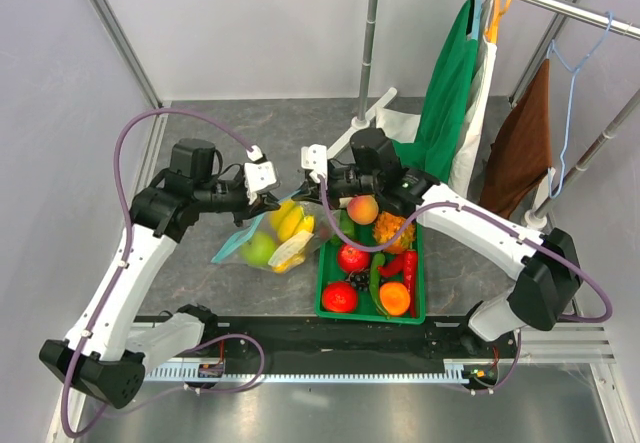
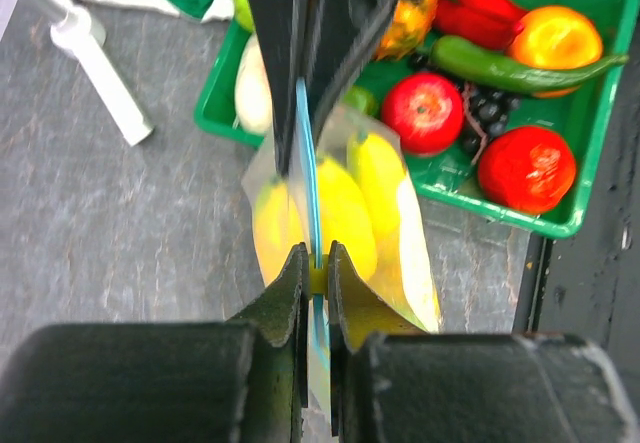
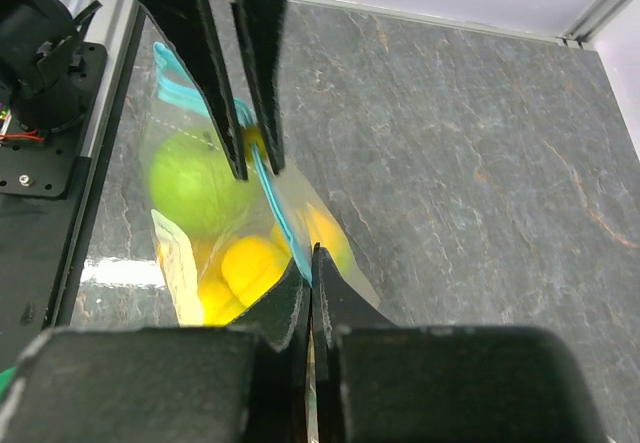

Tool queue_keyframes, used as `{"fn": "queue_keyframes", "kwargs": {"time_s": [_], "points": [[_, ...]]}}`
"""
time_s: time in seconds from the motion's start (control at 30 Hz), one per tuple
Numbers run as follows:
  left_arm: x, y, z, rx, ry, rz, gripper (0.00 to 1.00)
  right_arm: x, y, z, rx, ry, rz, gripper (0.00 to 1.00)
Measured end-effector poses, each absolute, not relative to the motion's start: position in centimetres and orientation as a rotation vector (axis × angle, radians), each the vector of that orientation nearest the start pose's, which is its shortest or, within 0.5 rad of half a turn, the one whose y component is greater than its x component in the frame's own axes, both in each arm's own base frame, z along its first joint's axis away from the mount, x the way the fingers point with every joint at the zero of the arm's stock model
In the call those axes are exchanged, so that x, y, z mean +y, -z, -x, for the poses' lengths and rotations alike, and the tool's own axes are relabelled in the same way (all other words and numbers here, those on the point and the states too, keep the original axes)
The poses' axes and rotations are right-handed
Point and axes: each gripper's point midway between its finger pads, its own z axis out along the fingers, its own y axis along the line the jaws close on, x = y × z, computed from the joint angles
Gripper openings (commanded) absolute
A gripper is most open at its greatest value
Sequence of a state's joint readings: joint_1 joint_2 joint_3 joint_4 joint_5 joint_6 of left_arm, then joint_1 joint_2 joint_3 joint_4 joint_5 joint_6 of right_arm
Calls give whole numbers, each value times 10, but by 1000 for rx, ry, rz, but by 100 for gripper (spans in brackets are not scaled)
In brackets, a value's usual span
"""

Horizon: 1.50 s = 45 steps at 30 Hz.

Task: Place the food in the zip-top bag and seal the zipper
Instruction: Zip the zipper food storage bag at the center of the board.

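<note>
We see the clear crinkly plastic bag below both tools — the left gripper and the right gripper each clench its light-blue zipper strip.

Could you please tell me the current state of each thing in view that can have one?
left gripper, shut on the zipper.
right gripper, shut on the zipper.
zipper, pinched at two spots; whether it is sealed along its whole length cannot be told.
zip-top bag, loaded with the banana bunch and green apple.
green crate, holding toy food not yet bagged.
</note>
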State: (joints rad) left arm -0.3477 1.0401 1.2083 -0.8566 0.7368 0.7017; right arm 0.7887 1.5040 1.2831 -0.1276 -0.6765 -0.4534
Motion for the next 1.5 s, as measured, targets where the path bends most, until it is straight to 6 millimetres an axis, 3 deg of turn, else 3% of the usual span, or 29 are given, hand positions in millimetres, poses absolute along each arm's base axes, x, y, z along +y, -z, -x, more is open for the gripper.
{"fn": "queue_keyframes", "kwargs": {"time_s": [0.33, 0.9, 1.27, 1.37, 1.5], "points": [[-158, -261, -226, 1701, 551, -1296, 2, 375, -276, -262, 1290, -858, 1422, 0], [-83, -184, -220, 2009, 447, -1038, 2, 354, -274, -291, 1395, -826, 1315, 0], [-53, -165, -221, 2037, 338, -1031, 3, 352, -274, -292, 1400, -831, 1311, 0], [-51, -166, -219, 2019, 329, -1043, 6, 353, -274, -290, 1394, -841, 1318, 0], [-51, -173, -216, 2023, 339, -1048, 35, 354, -275, -289, 1389, -852, 1319, 0]]}}
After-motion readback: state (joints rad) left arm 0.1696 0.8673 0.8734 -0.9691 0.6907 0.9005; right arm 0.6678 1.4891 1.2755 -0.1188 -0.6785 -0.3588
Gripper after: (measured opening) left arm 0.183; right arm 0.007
